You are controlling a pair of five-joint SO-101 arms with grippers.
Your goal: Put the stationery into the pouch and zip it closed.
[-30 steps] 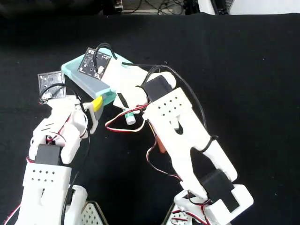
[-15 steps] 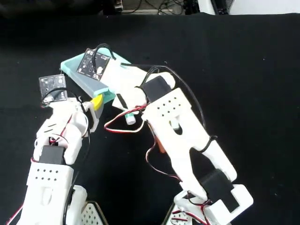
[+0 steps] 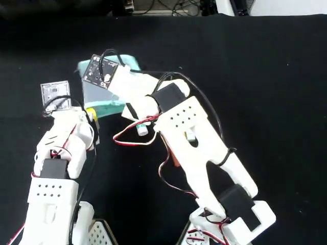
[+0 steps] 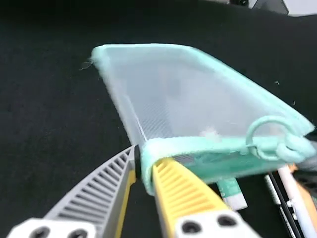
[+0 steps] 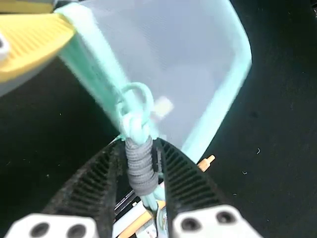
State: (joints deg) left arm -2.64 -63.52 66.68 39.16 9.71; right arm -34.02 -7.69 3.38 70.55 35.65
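The mint mesh pouch (image 3: 102, 97) lies at the table's left between the two arms. My left gripper (image 4: 143, 171) is shut on a mint corner of the pouch (image 4: 188, 109), its grey and yellow fingers (image 4: 178, 193) pinching the edge. Across the pouch, my right gripper (image 5: 141, 148) has its black fingers shut on the grey knotted zipper pull cord (image 5: 138, 163), whose mint loop (image 4: 262, 134) hangs at the pouch's end. Pens (image 4: 290, 193) and a green-and-white stick (image 4: 233, 187) lie on the cloth beside the pouch. A white-capped pen (image 3: 142, 130) shows under the right arm.
Black cloth covers the table (image 3: 265, 76), with wide free room to the right and at the back. An orange item (image 3: 176, 159) lies half hidden under the right arm. Loose red and white wires (image 3: 127, 139) hang close to the pens.
The pouch has swung from a diagonal lie to a more upright one. My left gripper shifted left with the pouch corner in it. The right gripper stayed over the pouch.
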